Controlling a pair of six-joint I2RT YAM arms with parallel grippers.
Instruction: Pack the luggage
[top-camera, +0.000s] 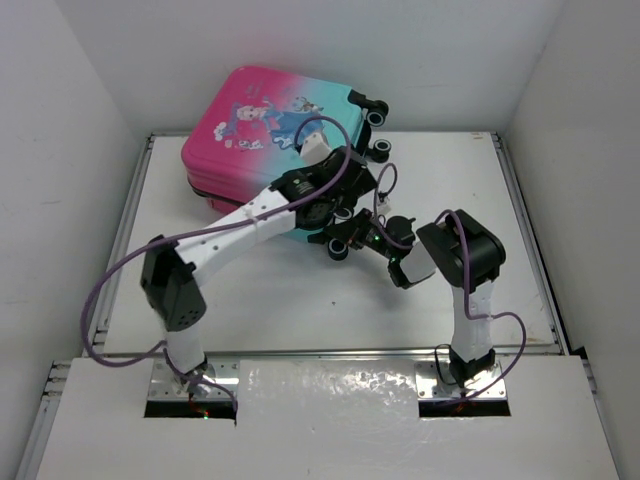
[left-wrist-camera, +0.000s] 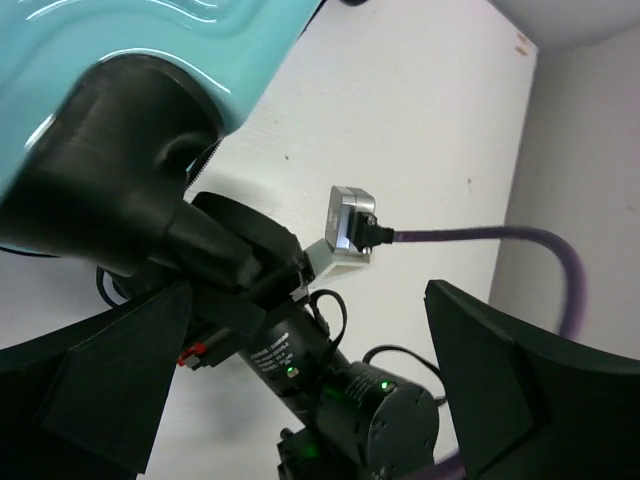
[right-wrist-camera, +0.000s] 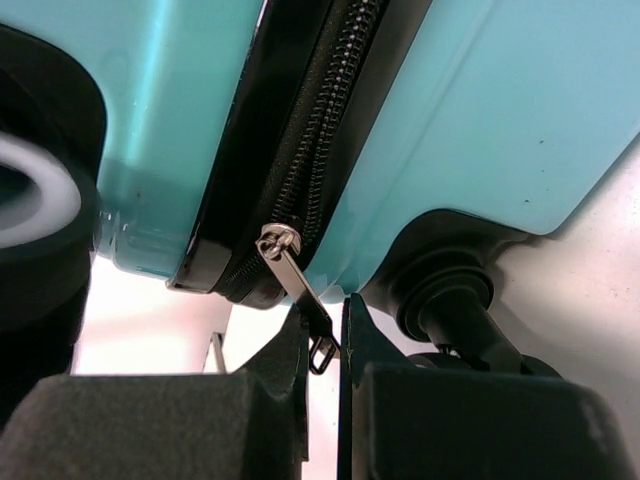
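Camera layout: one overhead, two wrist-mounted.
The top camera looks steeply down from the near edge over the whole table (top-camera: 300, 300). Both wrist cameras sit close against the luggage (top-camera: 270, 110) at its teal wheel end, which all three views share.

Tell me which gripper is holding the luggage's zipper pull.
The right gripper: its jaws are pinched shut on the zipper pull of the luggage. The left gripper stands wide open, holding nothing.

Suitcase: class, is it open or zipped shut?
Neither: the suitcase halves lie together, but zipper teeth stand apart above the pull.
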